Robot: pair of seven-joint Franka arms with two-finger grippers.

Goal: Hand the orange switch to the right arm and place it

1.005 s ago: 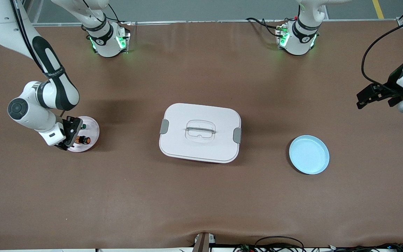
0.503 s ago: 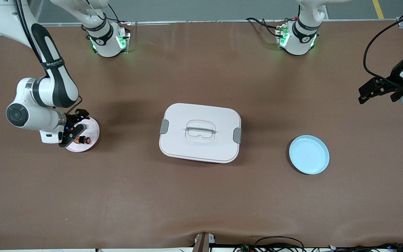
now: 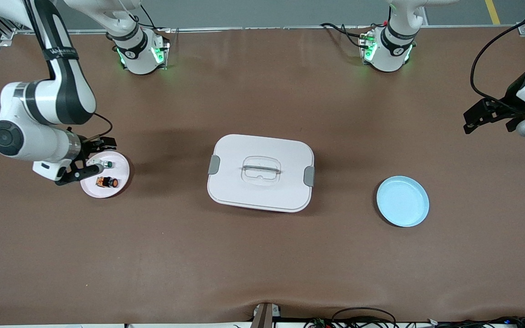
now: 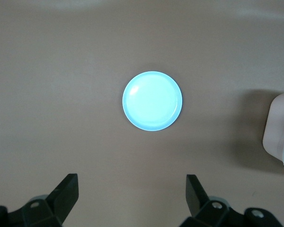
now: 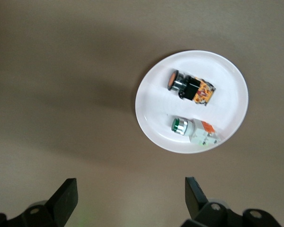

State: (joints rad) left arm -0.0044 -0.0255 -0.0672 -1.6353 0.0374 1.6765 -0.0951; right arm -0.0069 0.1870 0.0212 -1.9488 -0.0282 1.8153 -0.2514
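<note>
The orange switch (image 3: 107, 182) lies on its side on a small white plate (image 3: 117, 189) near the right arm's end of the table. It also shows in the right wrist view (image 5: 190, 88) on that plate (image 5: 229, 75). My right gripper (image 3: 95, 157) hangs open and empty above the plate's edge toward the right arm's end, clear of the switch; its jaws stand wide in the right wrist view (image 5: 130, 191). My left gripper (image 3: 472, 120) waits open and empty, up in the air over the left arm's end of the table, and shows in the left wrist view (image 4: 132, 189).
A white-bodied switch with a green cap (image 3: 106, 164) lies on the same plate (image 5: 194, 130). A white lidded box (image 3: 260, 172) stands mid-table. A light blue plate (image 3: 403, 201) sits toward the left arm's end and shows in the left wrist view (image 4: 152, 100).
My right gripper has risen and drawn back from over the orange switch toward the right arm's end of the table. The switch stays on the plate. The left gripper has barely shifted.
</note>
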